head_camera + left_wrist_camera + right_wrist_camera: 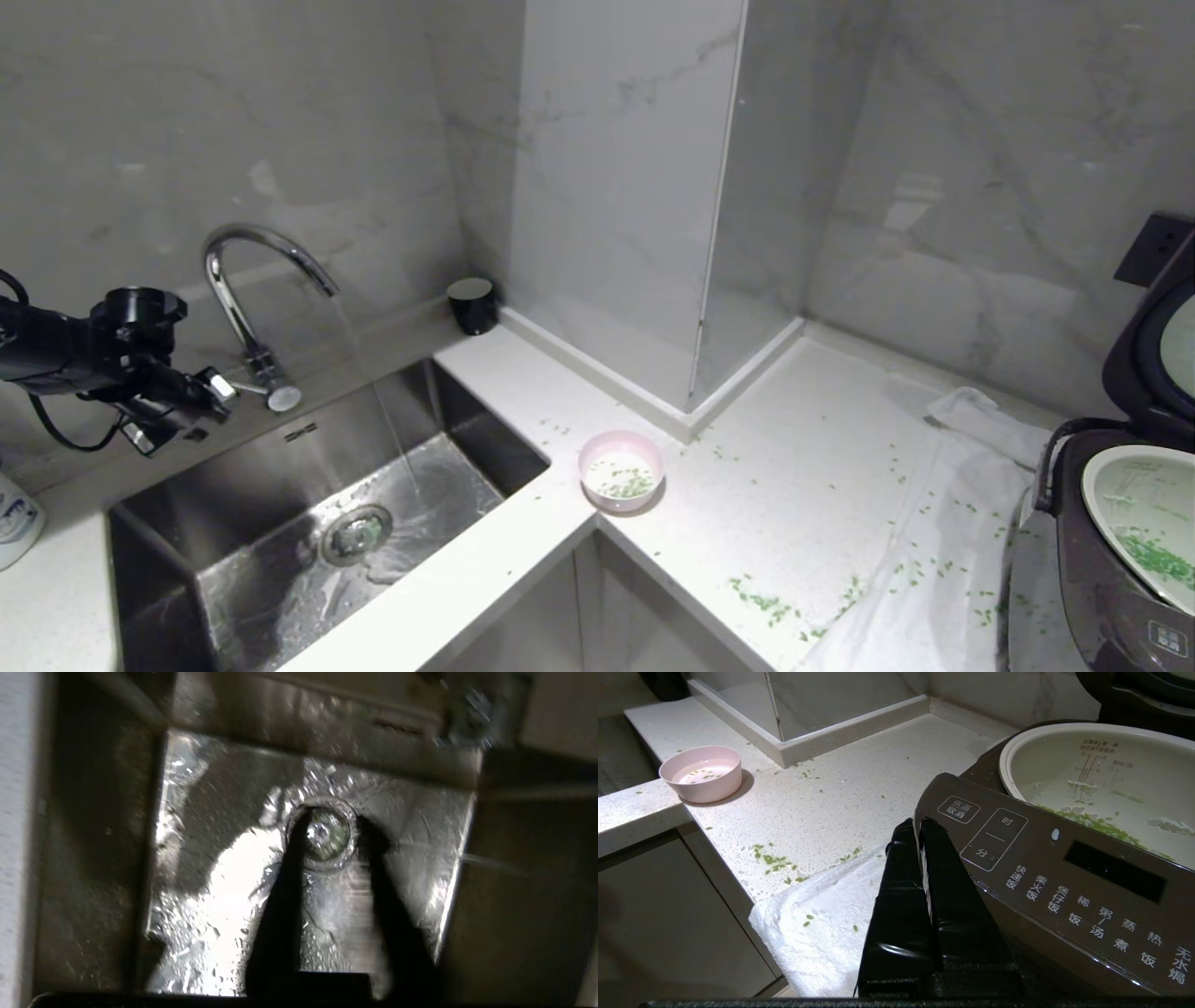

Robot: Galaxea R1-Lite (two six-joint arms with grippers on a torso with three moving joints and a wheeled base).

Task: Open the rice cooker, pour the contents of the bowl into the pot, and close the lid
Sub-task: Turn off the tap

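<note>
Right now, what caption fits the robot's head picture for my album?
Lid up, green bits in the pot, pink bowl on the counter, left gripper over the sink.

Left wrist picture: dim overall, motion-blurred glare on sink [327, 896]

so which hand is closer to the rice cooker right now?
Right. The right hand sits at the rice cooker, fingertips by its front panel. The left hand is far across the counter, above the sink by the faucet.
</note>
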